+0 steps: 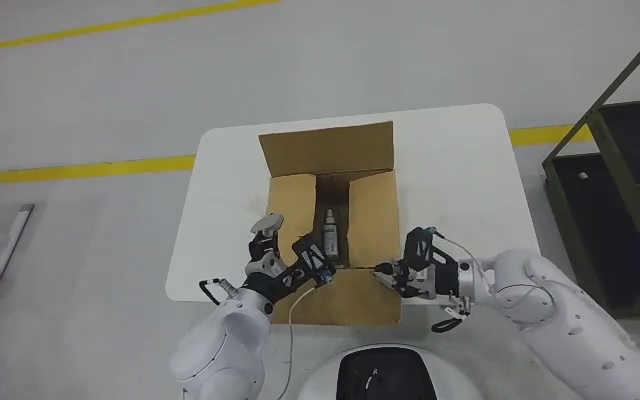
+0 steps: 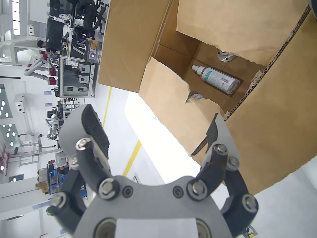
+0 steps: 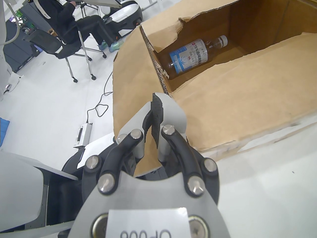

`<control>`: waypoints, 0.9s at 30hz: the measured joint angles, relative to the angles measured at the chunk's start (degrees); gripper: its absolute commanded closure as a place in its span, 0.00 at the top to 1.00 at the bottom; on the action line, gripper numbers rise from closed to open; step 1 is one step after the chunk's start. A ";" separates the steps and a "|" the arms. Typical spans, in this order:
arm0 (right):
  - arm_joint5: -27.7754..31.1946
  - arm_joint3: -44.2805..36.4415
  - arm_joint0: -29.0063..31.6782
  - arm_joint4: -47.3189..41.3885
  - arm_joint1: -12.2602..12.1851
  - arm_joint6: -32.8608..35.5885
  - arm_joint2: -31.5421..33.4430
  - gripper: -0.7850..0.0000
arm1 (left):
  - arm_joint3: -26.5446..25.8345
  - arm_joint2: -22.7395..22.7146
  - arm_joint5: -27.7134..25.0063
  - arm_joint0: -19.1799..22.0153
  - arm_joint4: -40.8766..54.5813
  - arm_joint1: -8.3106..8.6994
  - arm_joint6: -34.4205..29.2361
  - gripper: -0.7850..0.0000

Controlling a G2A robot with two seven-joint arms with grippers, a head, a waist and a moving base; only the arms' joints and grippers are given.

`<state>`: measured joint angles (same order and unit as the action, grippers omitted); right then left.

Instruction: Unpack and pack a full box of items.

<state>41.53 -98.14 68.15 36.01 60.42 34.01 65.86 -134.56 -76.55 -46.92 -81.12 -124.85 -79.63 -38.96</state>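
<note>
Looking down on one cardboard box [image 1: 325,150], standing open on the white bench [image 1: 450,150], both side flaps leaning over the opening. Counting two clear bottles [image 3: 193,55] inside, lying on their sides on the box floor. Picking up from the left wrist one round metal piece [image 2: 225,56], half under a side flap beyond the bottles. Holding the right gripper by the near flap's corner, jaws shut on nothing. Holding the left gripper [image 2: 152,121] at that flap's other corner, jaws wide apart, gripping nothing.
</note>
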 measured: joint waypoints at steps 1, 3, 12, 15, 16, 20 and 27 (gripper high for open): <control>0.07 -0.15 0.00 -0.01 -0.02 -0.76 0.28 0.00 | 0.00 0.00 0.00 0.00 0.00 0.00 0.00 1.00; 0.38 -0.79 0.35 -0.31 -0.10 -3.01 1.37 0.00 | 0.00 0.00 0.00 0.00 0.00 0.00 0.00 1.00; -4.66 -6.97 8.14 4.08 -1.00 -17.04 11.96 0.00 | 1.00 0.73 1.34 0.12 -0.04 0.06 1.68 1.00; -5.17 -7.59 10.67 4.15 -1.27 -18.83 14.72 0.00 | 3.25 2.99 3.22 1.78 -0.95 -0.02 2.52 1.00; -5.34 -7.65 11.48 4.00 -1.34 -19.41 15.59 0.00 | 4.45 4.14 4.08 2.72 -0.86 -0.17 2.21 1.00; -6.11 -7.63 13.33 3.71 -1.44 -20.91 17.41 0.00 | 9.12 7.79 6.76 6.44 0.22 -0.82 -0.11 1.00; -7.38 -8.01 15.20 4.87 -1.42 -22.40 18.39 0.00 | 19.19 11.92 13.30 13.53 -0.01 -2.08 -5.67 1.00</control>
<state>34.15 -106.15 83.34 40.88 59.00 11.62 84.26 -115.37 -64.63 -33.63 -67.59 -124.86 -81.71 -44.63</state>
